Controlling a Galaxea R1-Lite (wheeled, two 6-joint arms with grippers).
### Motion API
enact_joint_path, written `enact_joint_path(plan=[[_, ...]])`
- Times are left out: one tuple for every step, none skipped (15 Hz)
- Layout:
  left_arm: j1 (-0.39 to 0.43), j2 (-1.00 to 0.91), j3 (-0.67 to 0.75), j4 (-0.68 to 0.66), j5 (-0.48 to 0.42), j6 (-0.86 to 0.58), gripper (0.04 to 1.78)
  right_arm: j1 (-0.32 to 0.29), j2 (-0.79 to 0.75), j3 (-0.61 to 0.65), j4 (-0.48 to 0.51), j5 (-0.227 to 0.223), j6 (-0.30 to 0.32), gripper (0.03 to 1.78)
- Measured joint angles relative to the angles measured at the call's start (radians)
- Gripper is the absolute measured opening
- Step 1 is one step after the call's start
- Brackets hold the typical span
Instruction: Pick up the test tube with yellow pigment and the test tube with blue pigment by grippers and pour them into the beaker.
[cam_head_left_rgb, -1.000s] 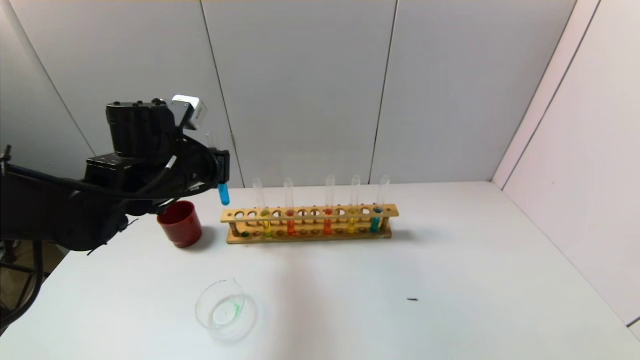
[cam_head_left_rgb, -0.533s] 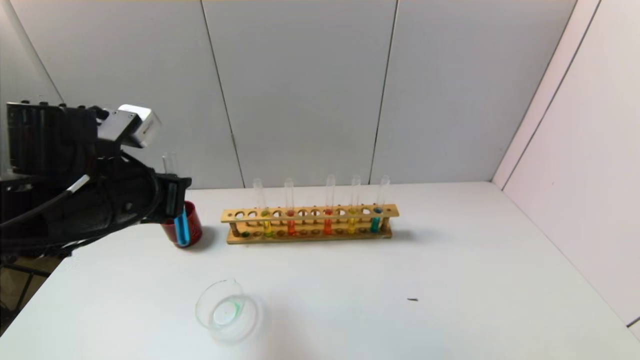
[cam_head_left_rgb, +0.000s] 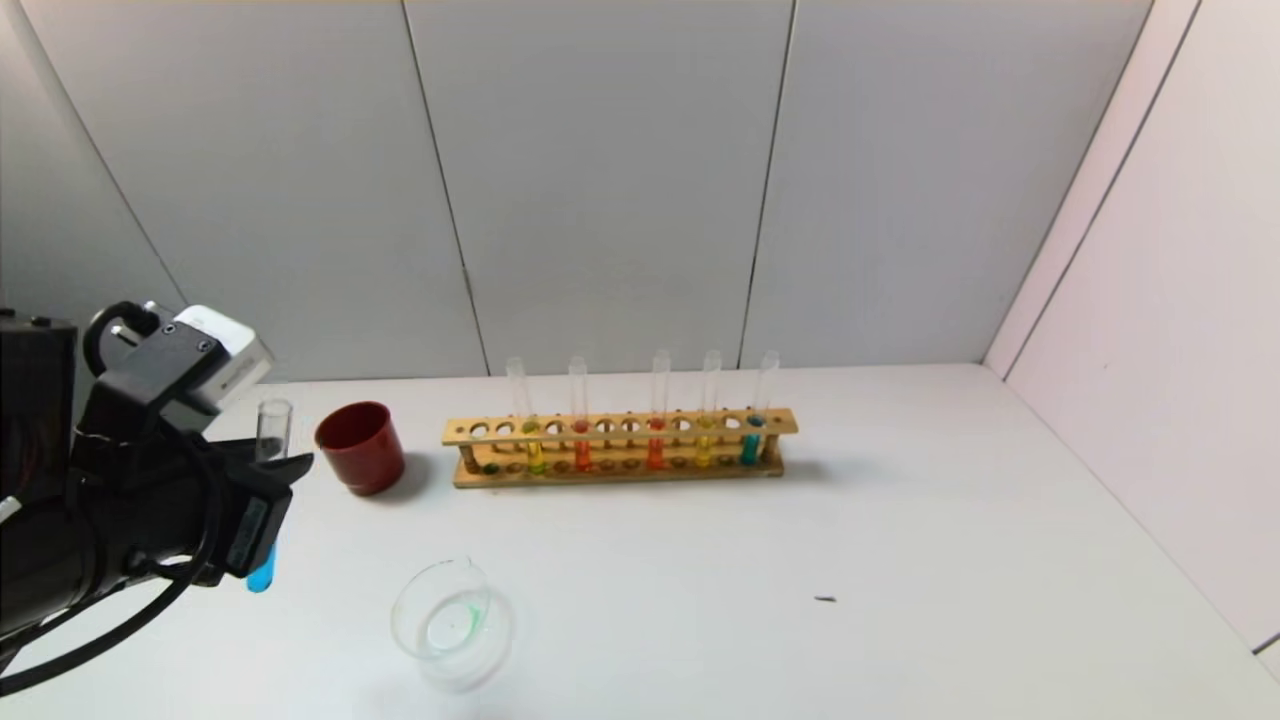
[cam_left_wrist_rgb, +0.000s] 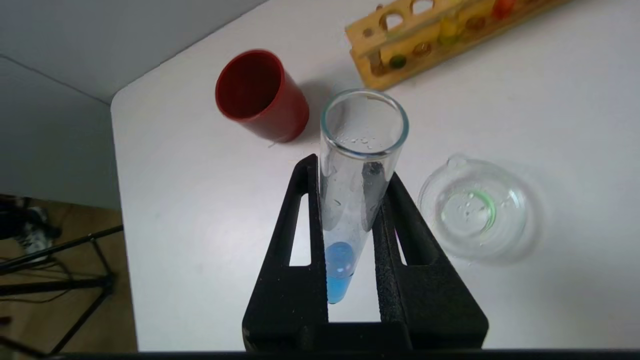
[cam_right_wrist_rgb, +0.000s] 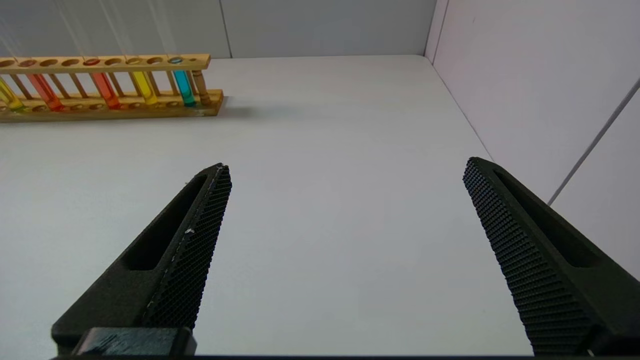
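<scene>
Head view shows the left gripper (cam_head_left_rgb: 262, 520) near the desk's (cam_head_left_rgb: 900, 520) left edge, clamped on the test tube with blue pigment (cam_head_left_rgb: 266, 500), held upright so nothing spills before pouring. The beaker (cam_head_left_rgb: 452, 622) sits near the front edge, just beside the gripper, a green trace inside. A red cup (cam_head_left_rgb: 360, 447) and wooden rack (cam_head_left_rgb: 618, 447) stand toward the back edge. The right gripper (cam_right_wrist_rgb: 345, 250) hangs spread wide and empty over the desk's right side. Pale wall panels enclose the white desk
</scene>
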Motion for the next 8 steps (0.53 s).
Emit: enact_joint_path(plan=[[0.0,-0.007,0.003,0.052,0.01,0.039,0.31,0.0,0.0,0.0,0.0,0.0,0.0,1.7],[0.0,-0.01,0.004,0.093,0.016,0.077,0.31,0.0,0.0,0.0,0.0,0.0,0.0,1.7],[0.0,-0.008,0.002,0.108,0.03,0.119,0.31,0.0,0.0,0.0,0.0,0.0,0.0,1.7],[0.0,-0.002,0.002,0.11,0.058,0.162,0.31,0.0,0.0,0.0,0.0,0.0,0.0,1.7],[-0.001,0.007,0.006,0.111,0.091,0.204,0.31,0.0,0.0,0.0,0.0,0.0,0.0,1.7],[-0.003,0.021,0.008,0.117,0.11,0.236,0.31,0.0,0.0,0.0,0.0,0.0,0.0,1.7],[-0.01,0.037,0.007,0.124,0.119,0.247,0.31,0.0,0.0,0.0,0.0,0.0,0.0,1.7],[-0.024,0.055,0.004,0.133,0.131,0.252,0.31,0.0,0.0,0.0,0.0,0.0,0.0,1.7]])
